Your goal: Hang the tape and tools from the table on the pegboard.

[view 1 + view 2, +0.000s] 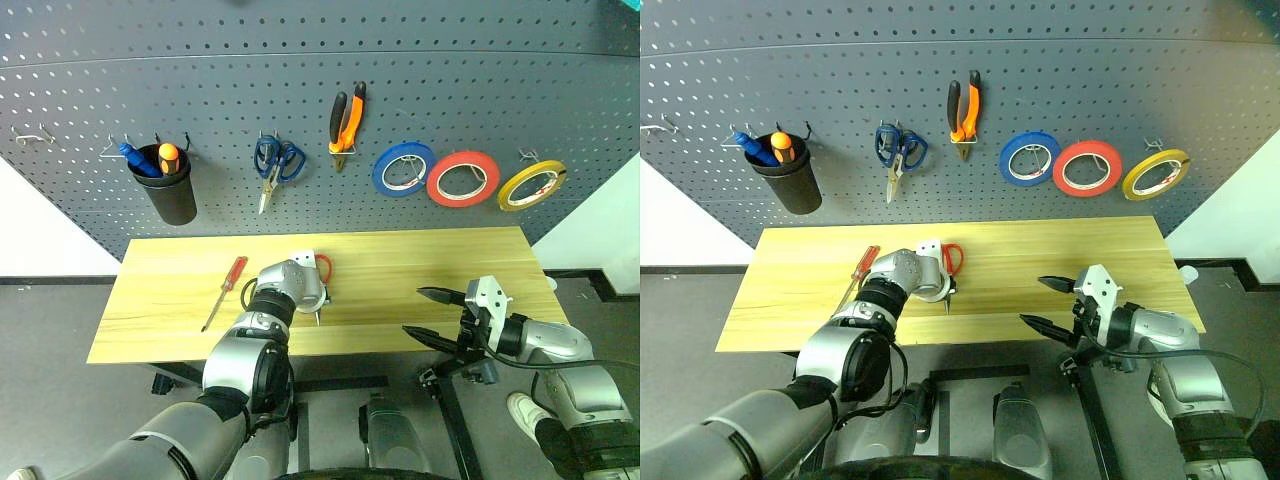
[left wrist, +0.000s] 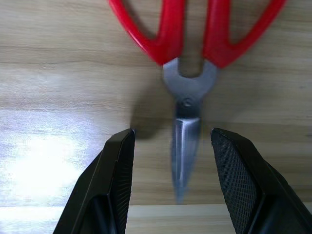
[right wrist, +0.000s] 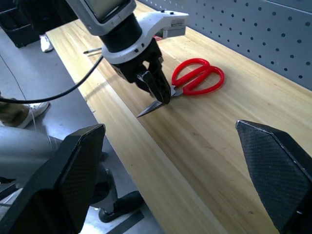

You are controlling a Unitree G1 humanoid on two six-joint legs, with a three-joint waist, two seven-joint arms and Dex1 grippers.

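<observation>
A: Left gripper point(image 2: 170, 161) status?
B: Fingers spread, straddling the blades of the scissors point(image 2: 187, 73) lying on the table point(image 1: 420, 262); contact apparently none; screwdriver point(image 1: 225, 291) lies beyond its left side.
A: Right gripper point(image 1: 428, 315)?
B: Spread wide, empty, well right of the scissors.

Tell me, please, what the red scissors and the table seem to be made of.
Scissors: the loops look like glossy red plastic, smooth and evenly coloured; the blades look like bare grey metal with a dull shine and a rivet at the pivot. Table: light yellowish wood or a wood-look laminate, with visible grain lines and a soft sheen; which of the two cannot be told.
</observation>
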